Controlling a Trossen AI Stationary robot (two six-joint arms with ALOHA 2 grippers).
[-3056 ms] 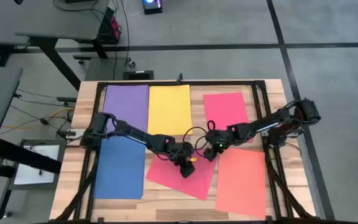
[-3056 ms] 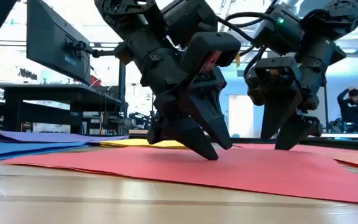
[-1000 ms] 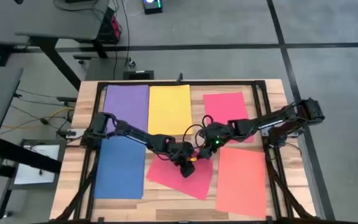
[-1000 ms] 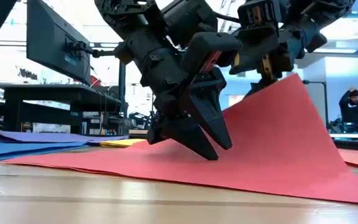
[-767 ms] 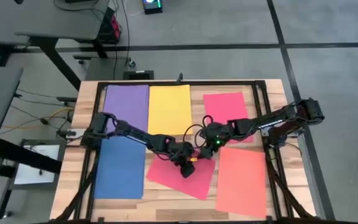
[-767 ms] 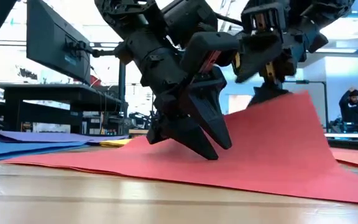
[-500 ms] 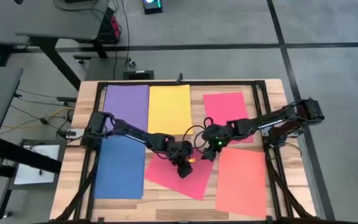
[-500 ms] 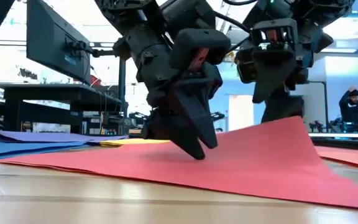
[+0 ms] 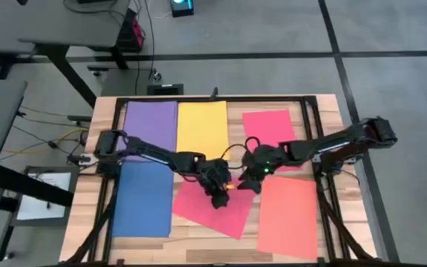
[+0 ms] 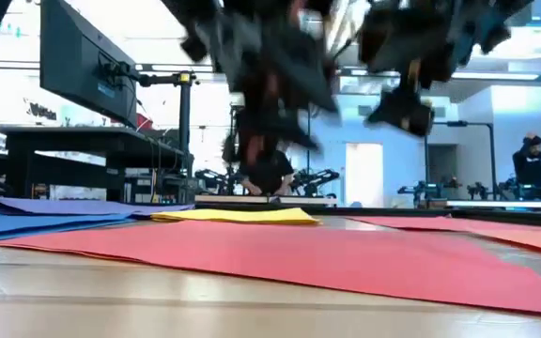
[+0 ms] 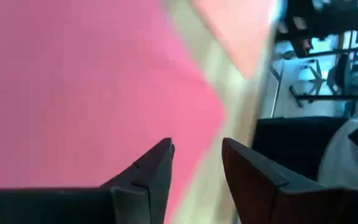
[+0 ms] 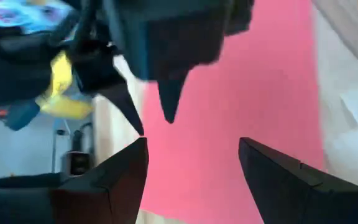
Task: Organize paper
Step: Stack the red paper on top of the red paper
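Lying flat and skewed at the table's front centre, the red-pink sheet sits between blue sheet and orange-coral sheet, under the narrowly parted left gripper and wider-spread right gripper, both empty; no readable writing shows.

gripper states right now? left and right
Left gripper: open, holding nothing, above the tilted red-pink sheet.
Right gripper: open, holding nothing, above the same sheet.
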